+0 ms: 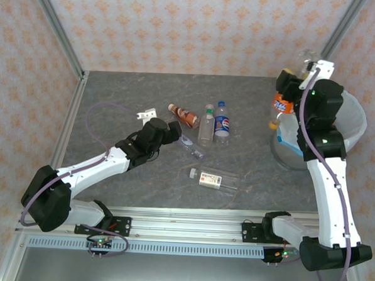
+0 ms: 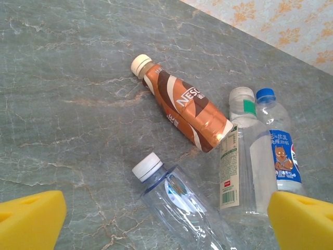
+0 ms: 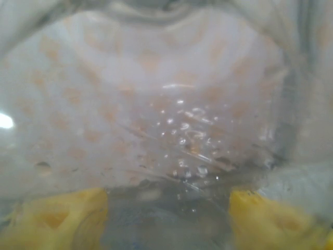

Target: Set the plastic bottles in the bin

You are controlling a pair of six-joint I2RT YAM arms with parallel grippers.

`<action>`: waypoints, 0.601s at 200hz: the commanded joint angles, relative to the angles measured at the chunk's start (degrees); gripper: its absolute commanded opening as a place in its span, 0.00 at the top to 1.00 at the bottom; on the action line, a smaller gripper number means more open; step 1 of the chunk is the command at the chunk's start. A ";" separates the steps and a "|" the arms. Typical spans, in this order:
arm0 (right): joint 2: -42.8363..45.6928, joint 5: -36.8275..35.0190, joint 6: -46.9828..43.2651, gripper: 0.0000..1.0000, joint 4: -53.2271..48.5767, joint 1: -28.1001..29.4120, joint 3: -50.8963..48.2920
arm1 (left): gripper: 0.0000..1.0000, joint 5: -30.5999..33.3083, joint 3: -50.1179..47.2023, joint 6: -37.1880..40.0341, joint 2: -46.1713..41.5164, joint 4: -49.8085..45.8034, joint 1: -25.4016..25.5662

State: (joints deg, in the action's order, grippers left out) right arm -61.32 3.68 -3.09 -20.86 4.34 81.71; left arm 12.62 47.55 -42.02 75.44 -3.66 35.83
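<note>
Several plastic bottles lie mid-table: a brown-labelled one [image 1: 184, 115] [image 2: 182, 104], a clear green-labelled one [image 1: 206, 124] [image 2: 240, 151], a blue-capped one [image 1: 222, 123] [image 2: 281, 151], a clear white-capped one [image 1: 192, 146] [image 2: 177, 195] and a white-labelled one [image 1: 214, 178]. My left gripper [image 1: 177, 132] [image 2: 166, 224] hovers open over the white-capped bottle, with a yellow pad [image 2: 31, 219] on either side of it. My right gripper [image 1: 284, 94] [image 3: 169, 219] is shut on an orange-labelled bottle [image 1: 281, 106] [image 3: 171, 130], held cap down above the left rim of the light-blue bin [image 1: 357, 111].
A small white bracket [image 1: 146, 115] sits on my left arm's wrist. Patterned walls and metal posts close off the back and sides. The right arm [image 1: 327, 167] covers part of the bin. Bare grey table [image 1: 114, 99] lies at the far left.
</note>
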 commanded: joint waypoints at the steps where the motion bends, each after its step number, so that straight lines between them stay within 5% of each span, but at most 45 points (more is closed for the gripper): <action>1: 1.14 -1.97 -0.91 1.00 -2.65 -3.30 3.97 | 0.00 2.77 1.05 -0.69 0.34 -1.64 -0.41; 47: 0.85 -3.04 0.54 1.00 -2.16 -7.82 5.81 | 0.00 1.28 1.06 0.14 0.78 -0.99 -0.53; 120: 0.67 -18.58 -3.39 1.00 7.29 -8.95 0.89 | 0.00 -1.02 0.92 2.16 0.90 -0.22 -0.51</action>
State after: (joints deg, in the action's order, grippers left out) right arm -60.55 -8.71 -4.08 -17.69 -3.97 84.25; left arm 11.75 47.55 -41.47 75.92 -3.62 35.83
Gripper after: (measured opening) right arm 0.617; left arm 0.999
